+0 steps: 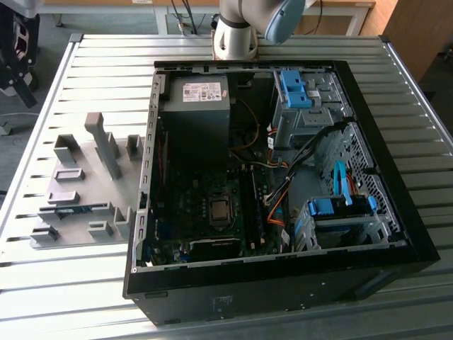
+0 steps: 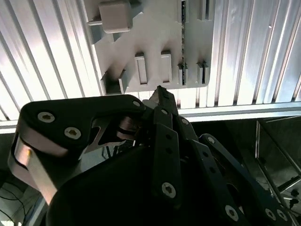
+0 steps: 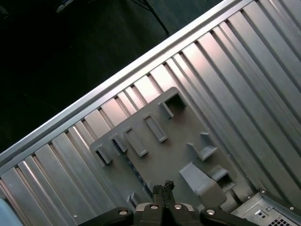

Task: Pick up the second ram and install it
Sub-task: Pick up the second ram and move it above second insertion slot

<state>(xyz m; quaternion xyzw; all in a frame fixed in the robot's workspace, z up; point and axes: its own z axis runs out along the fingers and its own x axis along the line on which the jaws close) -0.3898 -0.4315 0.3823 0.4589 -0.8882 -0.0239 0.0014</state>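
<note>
— While the arm hangs up there, where's the ram it wants?

— Far over on the exterior view's left, in the grey holder on the table. The thin blue-green strip is the ram. It stands on edge, it seems, in a slot between small blocks. In the second wrist view the ram reads as a dark line in its groove.

— And the gripper?

— In the first wrist view the gripper hangs over the holder, well apart from it. Its jaws are pressed right together with nothing between them.

— Would the ram be tricky to lift?

— It's light and stiff, I'd guess, but thin and fragile, with chips on the faces and contacts along the buried edge. I'd pinch it across the two flat faces near the middle of the top edge, so it comes out level and doesn't twist.

— What's right of that?

— The open case lies on its side just beside the holder, with the board facing up. I can't tell from here which slot is free.
</note>
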